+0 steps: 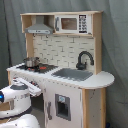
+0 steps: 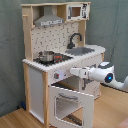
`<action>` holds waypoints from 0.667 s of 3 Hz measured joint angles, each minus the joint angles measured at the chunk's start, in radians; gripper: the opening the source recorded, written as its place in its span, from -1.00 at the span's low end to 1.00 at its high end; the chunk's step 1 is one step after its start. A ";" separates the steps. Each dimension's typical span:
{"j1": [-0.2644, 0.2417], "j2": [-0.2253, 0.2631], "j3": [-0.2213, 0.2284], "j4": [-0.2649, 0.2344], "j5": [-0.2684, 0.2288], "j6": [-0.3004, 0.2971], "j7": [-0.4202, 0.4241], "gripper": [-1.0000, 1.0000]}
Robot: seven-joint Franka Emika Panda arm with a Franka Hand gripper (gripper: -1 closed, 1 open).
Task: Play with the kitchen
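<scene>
One arm | kitchen (image 2: 50, 65) upright against grey curtain, oven door (image 2: 70, 102) hanging open | my gripper (image 2: 74, 72) at front panel under stovetop, fingers: cannot tell | risk: pushing further may shove kitchen, or arm clips open door

Pot (image 2: 46, 55) on the kitchen (image 2: 35, 80) stovetop — arm (image 2: 102, 75) before it.

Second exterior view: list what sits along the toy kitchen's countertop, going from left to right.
Small metal pot on the stovetop → grey sink with the black faucet behind it → rounded bare end of the counter.
</scene>
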 joint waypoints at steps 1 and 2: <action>0.000 0.000 0.000 0.000 0.000 0.000 0.107 -1.00; 0.001 0.000 0.000 -0.001 0.001 0.001 0.239 -1.00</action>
